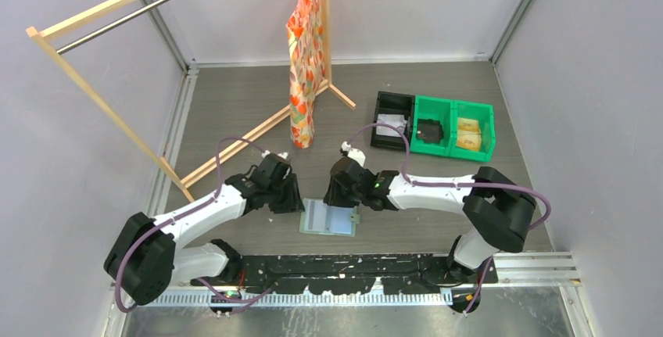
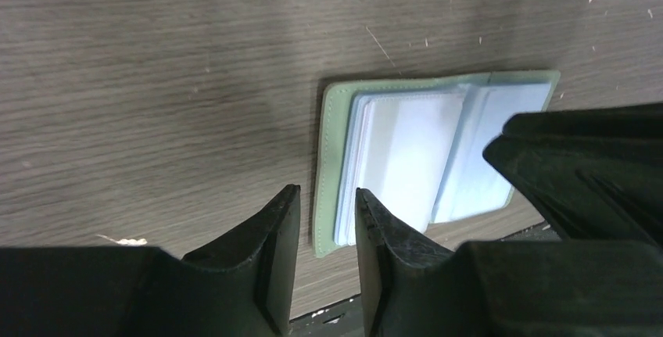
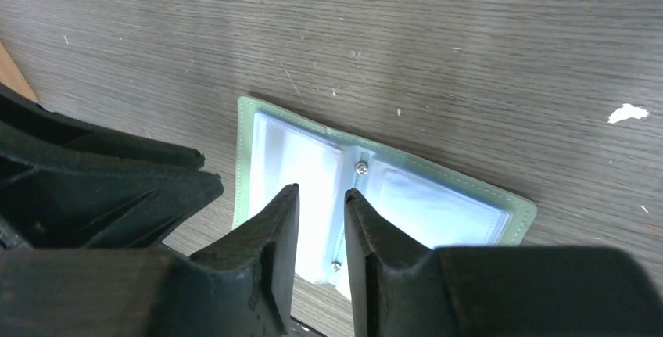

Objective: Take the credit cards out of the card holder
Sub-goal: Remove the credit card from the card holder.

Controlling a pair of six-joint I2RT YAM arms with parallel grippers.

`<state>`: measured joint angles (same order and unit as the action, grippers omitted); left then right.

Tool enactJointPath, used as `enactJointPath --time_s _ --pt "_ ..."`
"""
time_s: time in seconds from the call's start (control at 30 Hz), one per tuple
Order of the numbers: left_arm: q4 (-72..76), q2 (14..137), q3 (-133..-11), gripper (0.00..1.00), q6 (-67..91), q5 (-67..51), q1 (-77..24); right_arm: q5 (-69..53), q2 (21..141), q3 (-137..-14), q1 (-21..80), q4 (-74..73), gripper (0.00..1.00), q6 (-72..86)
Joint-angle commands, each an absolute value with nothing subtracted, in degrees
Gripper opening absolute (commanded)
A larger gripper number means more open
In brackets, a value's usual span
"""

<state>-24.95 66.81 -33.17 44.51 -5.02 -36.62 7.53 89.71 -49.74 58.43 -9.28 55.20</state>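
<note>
1. We see the card holder (image 1: 328, 217) lying open and flat on the table (image 1: 234, 102), between both grippers.
2. Left gripper (image 2: 324, 196): jaws slightly apart above its green edge, pinching nothing.
3. Right gripper (image 3: 320, 192): jaws slightly apart above its spine, pinching nothing.

Grey walls (image 1: 594, 79), wood-grain table (image 1: 438, 79)

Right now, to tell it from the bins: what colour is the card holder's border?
Sage green on the card holder, clearest in the right wrist view.
</note>
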Motion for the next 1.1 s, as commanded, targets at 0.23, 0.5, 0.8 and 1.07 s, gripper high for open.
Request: enactJointPath --time_s 0.23,0.5,0.8,1.07 --pt "-17.66 65.30 -26.64 0.41 45.47 -13.81 -33.61 4.73 90.35 -43.14 58.14 -0.62 0.22 61.43" --pt "-5.10 66.17 -20.96 0.47 49.62 -22.08 -31.34 5.91 90.26 -38.15 58.18 1.96 0.13 63.89" --pt "5.13 65.54 -17.52 0.45 54.33 -28.18 -29.71 4.87 93.95 -36.29 58.12 5.07 0.10 64.88" --pt "6.24 63.11 -17.49 0.34 55.84 -28.78 -29.71 5.17 94.27 -35.69 58.13 5.22 0.10 65.28"
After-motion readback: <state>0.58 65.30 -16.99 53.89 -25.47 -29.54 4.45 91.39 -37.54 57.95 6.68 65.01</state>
